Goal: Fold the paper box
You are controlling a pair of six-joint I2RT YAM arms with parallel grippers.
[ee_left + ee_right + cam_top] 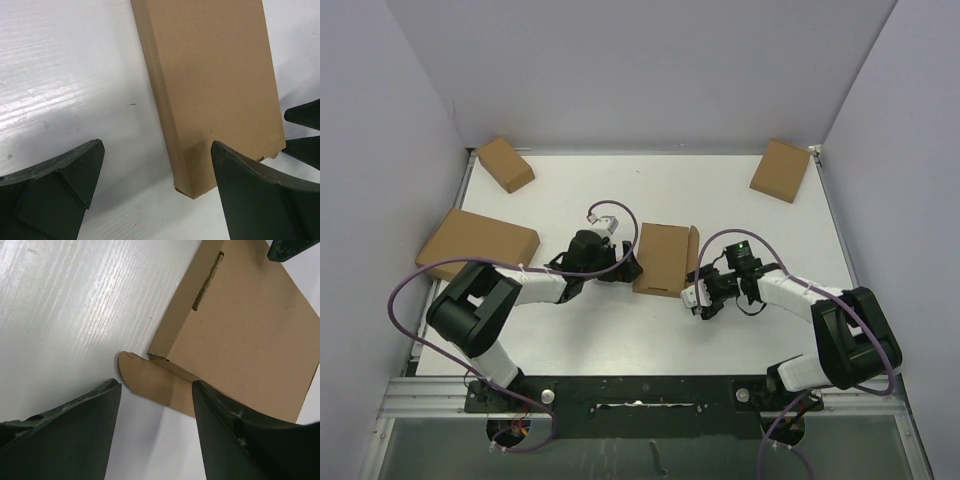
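**Both sets of jaws apart, one at each side of the box (660, 258)**

The box lies flat near the middle of the white table (670, 190), its brown top panel closed down. Along its right edge a narrow flap (693, 245) stands up.

The left gripper (628, 268) is at the box's left side, low over the table, with its jaws spread wide and nothing held. In the left wrist view, one finger (65, 175) is over bare table. The other finger (255, 190) overlaps the near end of the box, and whether it touches the cardboard cannot be told.

The right gripper (695, 295) sits just off the box's near right corner. Its jaws are also apart and hold nothing. In the right wrist view, a rounded tab (145, 380) sticks out from that corner onto the table and lies between the two fingertips. A thin slot (207, 282) is cut in the top panel close to one edge.

Well apart from the box are three other pieces. A small cardboard piece (505, 163) is in the far left corner, a big cardboard piece (477, 243) is at the left edge, and a third cardboard piece (781, 170) is in the far right corner.
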